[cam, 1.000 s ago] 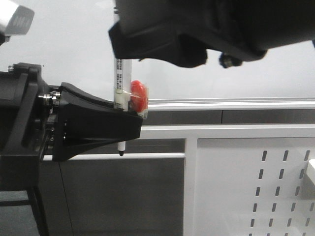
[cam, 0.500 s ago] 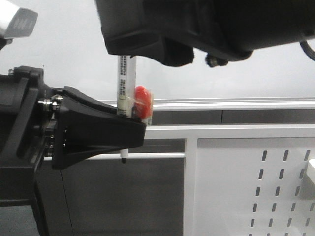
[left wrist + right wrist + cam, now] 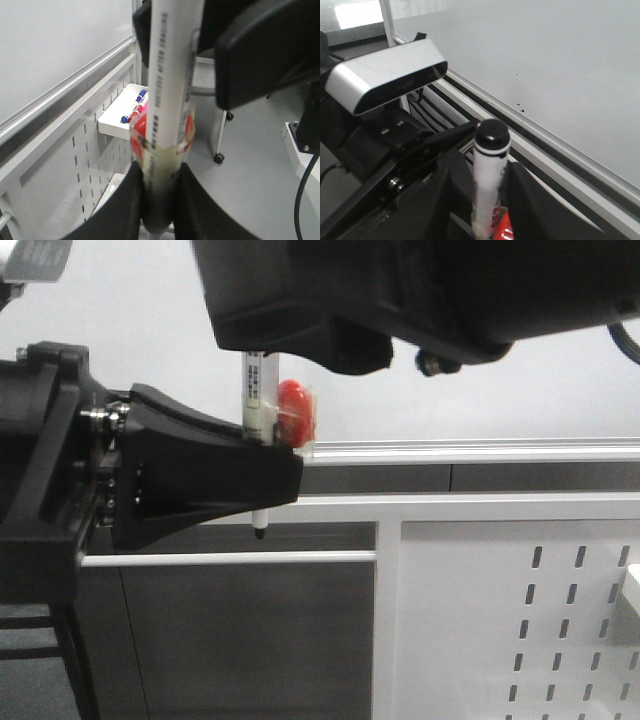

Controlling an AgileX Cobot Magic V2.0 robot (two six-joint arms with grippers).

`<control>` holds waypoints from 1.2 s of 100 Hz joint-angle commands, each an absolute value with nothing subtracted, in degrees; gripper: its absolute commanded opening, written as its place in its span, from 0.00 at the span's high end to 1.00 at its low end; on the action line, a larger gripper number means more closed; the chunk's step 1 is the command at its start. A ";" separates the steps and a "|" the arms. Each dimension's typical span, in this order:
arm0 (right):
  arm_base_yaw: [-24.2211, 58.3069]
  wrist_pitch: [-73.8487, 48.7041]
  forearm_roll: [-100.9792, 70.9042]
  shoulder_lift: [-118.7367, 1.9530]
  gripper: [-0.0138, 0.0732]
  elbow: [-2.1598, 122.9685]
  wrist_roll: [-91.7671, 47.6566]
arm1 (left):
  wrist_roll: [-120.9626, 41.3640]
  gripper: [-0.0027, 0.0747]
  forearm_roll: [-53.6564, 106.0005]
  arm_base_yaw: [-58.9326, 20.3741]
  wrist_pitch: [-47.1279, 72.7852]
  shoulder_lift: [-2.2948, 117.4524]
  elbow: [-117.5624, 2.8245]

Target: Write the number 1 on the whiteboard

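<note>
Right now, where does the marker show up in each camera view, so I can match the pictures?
Front view: the marker stands upright left of centre, between the left tool below and the right tool above.
Left wrist view: marker fills the middle, running top to bottom.
Right wrist view: marker, black end toward the camera, bottom centre.
Shared landmark: the whiteboard rail.

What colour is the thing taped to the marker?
Red: the taped-on piece beside the marker, clearest in the front view.
</note>
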State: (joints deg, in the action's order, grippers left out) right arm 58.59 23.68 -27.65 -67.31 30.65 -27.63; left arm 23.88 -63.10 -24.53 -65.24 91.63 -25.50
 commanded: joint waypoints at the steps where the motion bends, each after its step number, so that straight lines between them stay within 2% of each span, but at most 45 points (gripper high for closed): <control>1: 58.63 28.12 -26.37 -66.35 0.60 32.64 -28.17 | 24.98 0.99 -62.02 -25.04 -77.37 89.72 -27.03; 50: 58.63 29.45 -26.37 -66.35 0.91 32.64 -28.17 | 25.24 0.99 -64.38 -25.04 -77.37 89.72 -27.28; 83: 58.63 29.59 -26.37 -66.35 0.92 32.64 -28.17 | 25.24 0.98 -64.03 -25.04 -77.37 89.72 -27.28; 92: 58.63 29.47 -26.37 -66.35 0.92 32.64 -28.17 | 24.86 0.83 -64.03 -25.04 -77.37 89.72 -27.28; 97: 58.63 29.40 -26.37 -66.35 0.92 32.64 -28.17 | 24.85 0.69 -63.72 -25.04 -77.37 89.72 -27.28; 102: 58.63 29.40 -26.37 -66.35 0.92 32.64 -28.17 | 24.85 0.51 -63.32 -25.04 -77.37 89.72 -27.28; 109: 58.63 29.40 -26.37 -66.35 0.92 32.64 -28.17 | 24.85 0.33 -61.84 -25.04 -77.37 89.72 -27.28; 114: 58.63 29.40 -26.37 -66.35 0.92 32.64 -28.17 | 24.85 0.26 -61.34 -24.92 -77.37 89.72 -27.28; 120: 58.63 29.51 -26.37 -66.35 0.92 32.64 -28.17 | 24.85 0.25 -61.10 -24.83 -77.37 89.72 -27.28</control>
